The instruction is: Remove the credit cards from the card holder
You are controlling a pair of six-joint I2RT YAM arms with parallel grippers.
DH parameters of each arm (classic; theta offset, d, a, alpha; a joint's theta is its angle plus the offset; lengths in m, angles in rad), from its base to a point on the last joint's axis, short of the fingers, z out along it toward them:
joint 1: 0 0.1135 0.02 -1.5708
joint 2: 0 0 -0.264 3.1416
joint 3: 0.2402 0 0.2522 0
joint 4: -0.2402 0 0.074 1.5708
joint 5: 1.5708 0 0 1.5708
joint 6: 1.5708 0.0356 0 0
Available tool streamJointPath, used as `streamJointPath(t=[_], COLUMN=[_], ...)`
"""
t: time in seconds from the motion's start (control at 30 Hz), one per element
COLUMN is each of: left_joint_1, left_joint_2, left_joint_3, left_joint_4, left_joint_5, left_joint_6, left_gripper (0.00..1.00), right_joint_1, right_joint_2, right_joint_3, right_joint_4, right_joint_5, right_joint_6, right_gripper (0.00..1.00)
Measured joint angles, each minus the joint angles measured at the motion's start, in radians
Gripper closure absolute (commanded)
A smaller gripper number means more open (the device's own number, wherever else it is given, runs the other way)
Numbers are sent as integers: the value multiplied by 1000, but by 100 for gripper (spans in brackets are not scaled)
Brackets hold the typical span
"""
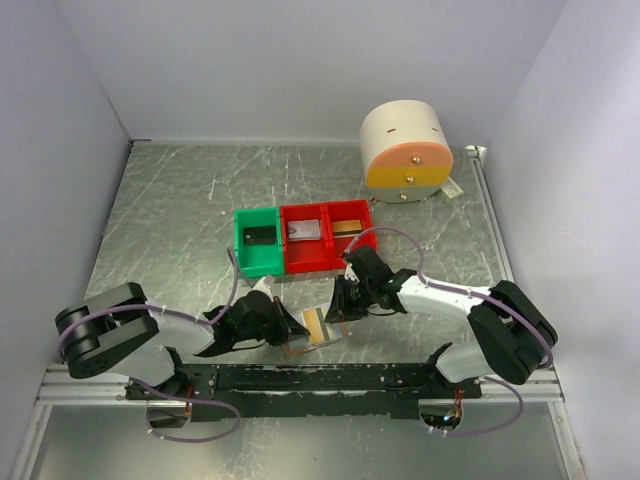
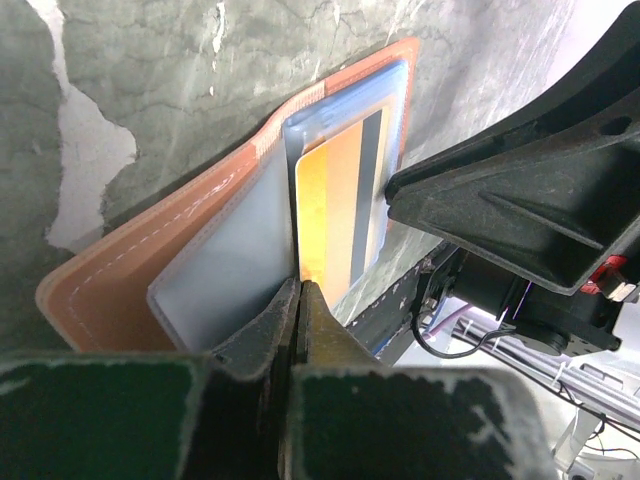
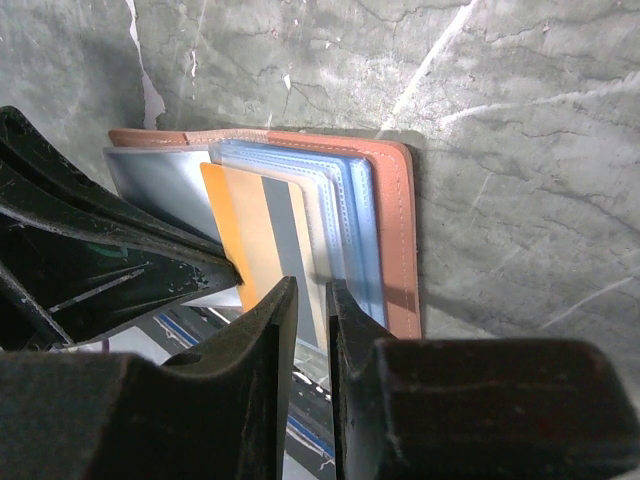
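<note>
Down by the table's point(image 1: 180, 200) near edge, one tan leather card holder point(image 3: 395, 200) lies open; our left gripper point(image 2: 298, 290) sits closed at the edge of one glossy gold card, our right gripper point(image 3: 312, 295), jaws slightly spread, straddles that card point(image 3: 245, 230).

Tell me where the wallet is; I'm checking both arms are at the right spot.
In the top view the wallet lies open on the table, between the left gripper and right gripper, just this side of the bins.
</note>
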State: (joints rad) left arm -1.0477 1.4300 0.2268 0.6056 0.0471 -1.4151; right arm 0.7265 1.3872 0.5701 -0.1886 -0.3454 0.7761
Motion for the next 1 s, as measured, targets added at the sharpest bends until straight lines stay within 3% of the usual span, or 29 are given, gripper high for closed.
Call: streamJointPath(t=[0.67, 0.8, 1.0], left_joint_1=[0, 0, 0], left_joint_2=[-68, -68, -68], left_joint_3=[7, 7, 7], left_joint_4=[-115, -114, -111], left_joint_5=[-18, -18, -18], left_joint_6=[2, 2, 4], left_gripper=[91, 87, 70], right_joint_1=[-1, 1, 2], right_joint_2=[-79, -49, 51], right_joint_3=[2, 6, 6], right_joint_4=[-11, 35, 72], right_joint_5=[14, -43, -83], right_joint_6=[-4, 2, 25], right_gripper=[78, 78, 78])
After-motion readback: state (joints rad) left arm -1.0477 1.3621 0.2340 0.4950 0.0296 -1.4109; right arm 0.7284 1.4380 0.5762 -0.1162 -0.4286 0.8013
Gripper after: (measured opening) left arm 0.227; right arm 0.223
